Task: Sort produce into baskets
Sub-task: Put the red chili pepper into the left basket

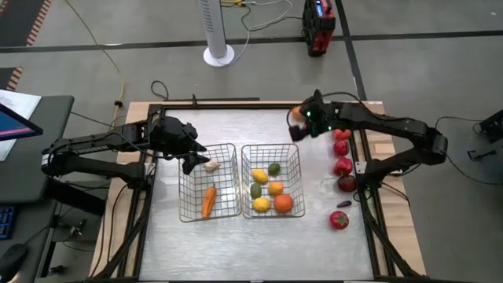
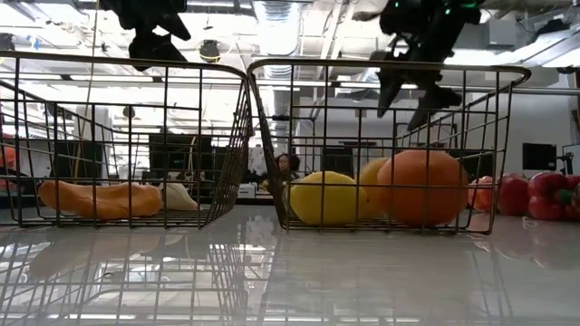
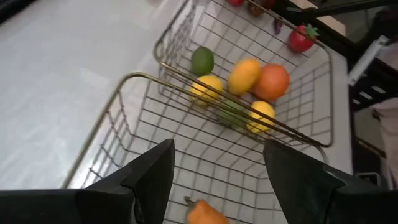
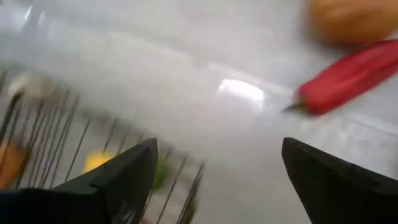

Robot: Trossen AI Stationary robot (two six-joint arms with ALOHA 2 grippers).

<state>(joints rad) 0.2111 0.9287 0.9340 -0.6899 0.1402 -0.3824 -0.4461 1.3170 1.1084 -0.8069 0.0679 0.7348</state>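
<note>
L tool hung released over the left basket w/ carrot. R tool, fingers spread, empty, sat beyond the right basket, nr red produce on table.

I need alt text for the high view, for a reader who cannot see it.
Seen from above, two wire baskets sit side by side: the left basket holds a carrot and a whitish bulb, the right basket yellow, green and orange fruits. The left pincer hovers open over the left basket; red produce lines the table's right edge.
</note>
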